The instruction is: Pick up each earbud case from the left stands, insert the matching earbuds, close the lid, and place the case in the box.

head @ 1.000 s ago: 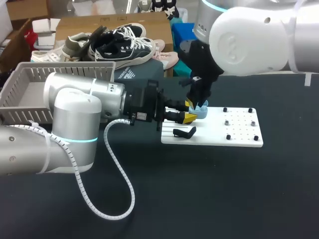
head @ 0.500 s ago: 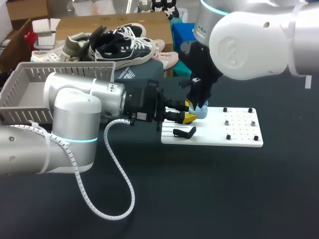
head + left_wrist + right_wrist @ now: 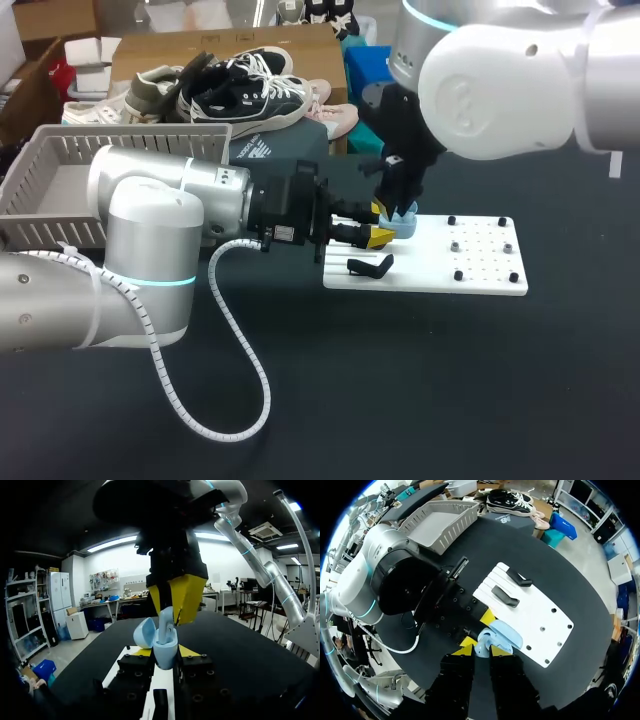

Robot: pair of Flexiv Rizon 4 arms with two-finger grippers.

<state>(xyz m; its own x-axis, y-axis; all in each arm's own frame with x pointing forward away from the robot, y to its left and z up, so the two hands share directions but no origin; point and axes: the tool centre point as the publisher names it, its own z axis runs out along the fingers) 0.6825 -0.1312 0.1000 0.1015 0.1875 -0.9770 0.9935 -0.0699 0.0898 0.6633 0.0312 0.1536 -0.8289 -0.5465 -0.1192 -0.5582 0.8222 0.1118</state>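
Note:
A pale blue earbud case (image 3: 165, 652) with its lid (image 3: 145, 632) swung open is upright between the fingers of my left gripper (image 3: 165, 654), which is shut on it. My right gripper (image 3: 174, 600) comes straight down from above, shut on a pale blue earbud (image 3: 165, 622) whose lower end is inside the case. In the head view the case (image 3: 404, 223) sits over the left end of the white board (image 3: 480, 270), with the left gripper (image 3: 382, 224) beside it and the right gripper (image 3: 400, 203) above. The right wrist view shows the earbud (image 3: 482, 647) and the open case (image 3: 504, 632) under its gripper (image 3: 481, 652).
Two black stands (image 3: 506, 596) lie on the white board's left part, and pegs (image 3: 480, 243) dot its right part. A grey basket (image 3: 60, 165) stands at the back left. A box with shoes (image 3: 230, 75) is behind it. Dark tabletop spreads in front.

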